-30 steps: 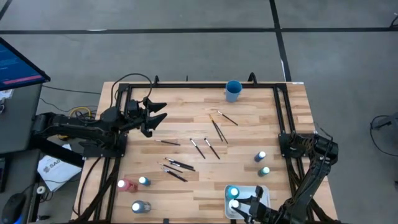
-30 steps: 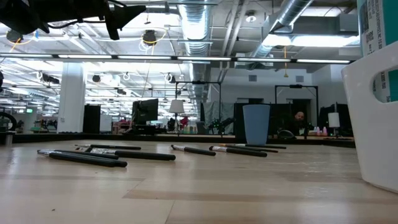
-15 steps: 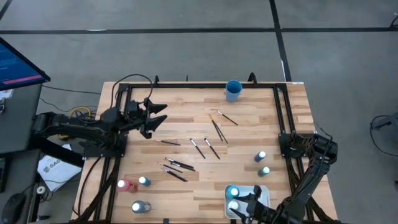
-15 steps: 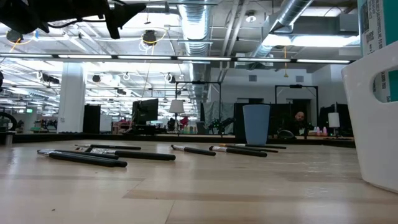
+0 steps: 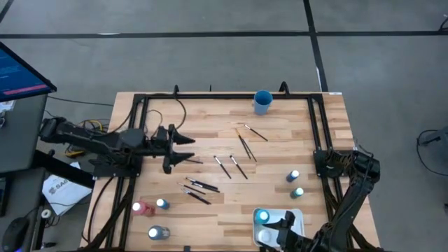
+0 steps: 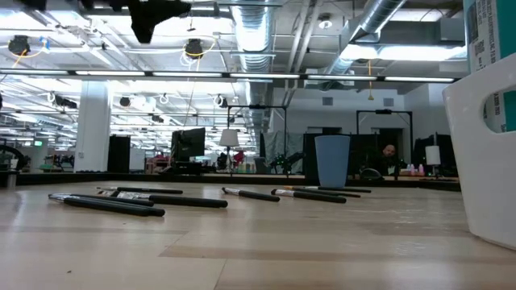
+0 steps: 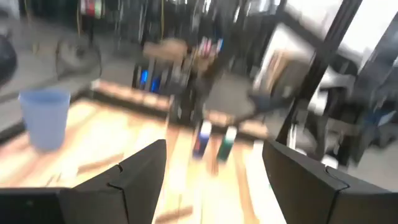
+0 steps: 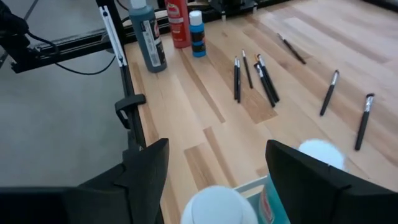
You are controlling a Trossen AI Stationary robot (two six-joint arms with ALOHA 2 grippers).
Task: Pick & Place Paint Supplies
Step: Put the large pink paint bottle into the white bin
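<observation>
left gripper [image 5: 183, 147] hangs with jaws spread wide, empty, and the nearest paintbrush [image 5: 190, 160] lies just beyond its tips, long axis along the reach. right gripper [image 5: 274, 236] sits wide open over the bottles in the white tray [image 5: 297, 218], so left is nearer the brushes.

Wooden table [image 5: 210, 133] of pale butcher-block planks, bordered by a black metal frame [image 5: 316, 126]. Blue cup [image 5: 262, 102] — upright near the table's far edge. White rectangular tray [image 5: 296, 219] — at the near edge, right of centre. Monitor [image 5: 21, 73] on a stand beside the table's left side. Grey floor crossed by dark lines.
</observation>
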